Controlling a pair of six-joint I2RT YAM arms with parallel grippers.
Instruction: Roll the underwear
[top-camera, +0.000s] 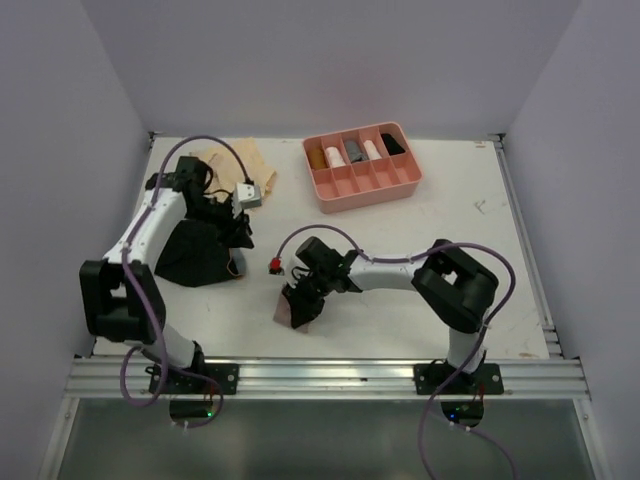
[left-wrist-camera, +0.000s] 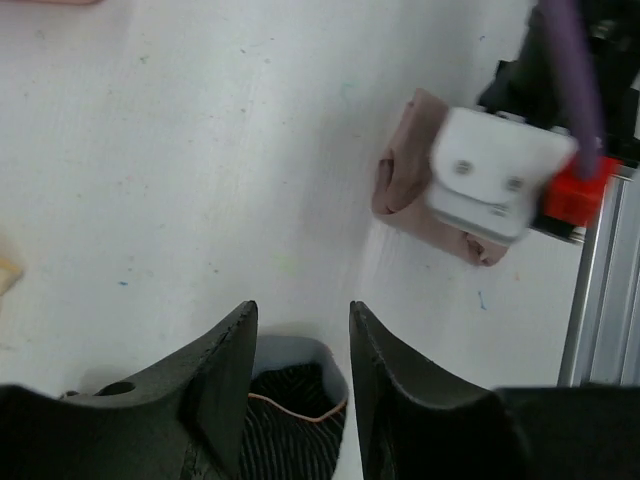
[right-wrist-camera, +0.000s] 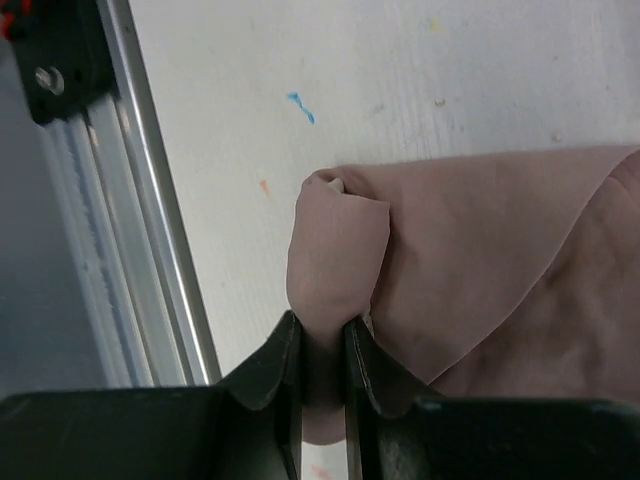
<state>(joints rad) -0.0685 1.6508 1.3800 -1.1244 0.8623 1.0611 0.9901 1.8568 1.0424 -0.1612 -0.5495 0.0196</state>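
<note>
Pinching a folded edge of the dusty pink soft cloth underwear (right-wrist-camera: 480, 250) at 6 o'clock on the white table (top-camera: 450, 215), right gripper (right-wrist-camera: 322, 335) clamped narrow on it | left gripper (left-wrist-camera: 300, 330) parted, empty, above black cloth underwear (top-camera: 195, 262) at 9 o'clock | tip: roll toward 12 o'clock, keeping tension even.

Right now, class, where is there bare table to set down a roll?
Free: the patch between the pink tray, the right arm and the table's right edge. Crowded: the left side, with black underwear, tan underwear and the left arm; also near-centre, where the right tool pinches the pink underwear.
</note>
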